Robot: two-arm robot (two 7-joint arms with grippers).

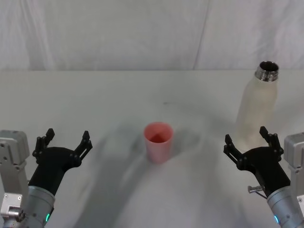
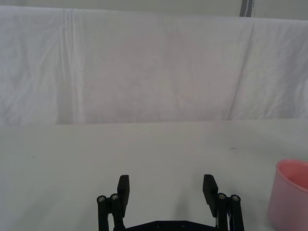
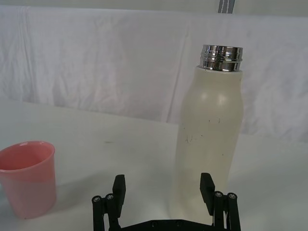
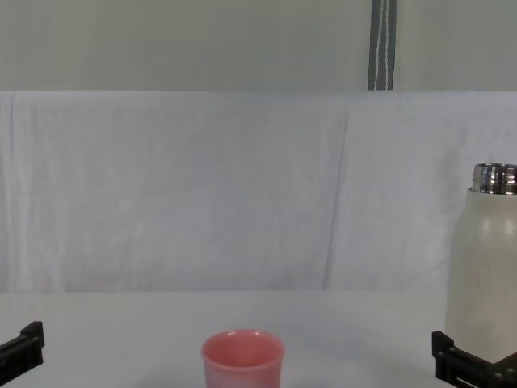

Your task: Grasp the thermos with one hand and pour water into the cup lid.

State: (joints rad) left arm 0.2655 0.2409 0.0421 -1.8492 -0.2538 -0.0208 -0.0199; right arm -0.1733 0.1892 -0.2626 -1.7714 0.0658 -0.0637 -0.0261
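Thermos [image 1: 259,107]: upright on the table [image 1: 104,99], right side, directly ahead of my right gripper [image 1: 250,142], jaws apart; cup lid [image 1: 158,141] centre; left gripper [image 1: 66,143], jaws apart, well off.

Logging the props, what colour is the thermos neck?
Shiny silver steel on the thermos neck, clearest in the right wrist view.

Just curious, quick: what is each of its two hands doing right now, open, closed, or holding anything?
Left hand: open, holding nothing, left of the cup lid.
Right hand: open, holding nothing, just short of the thermos.
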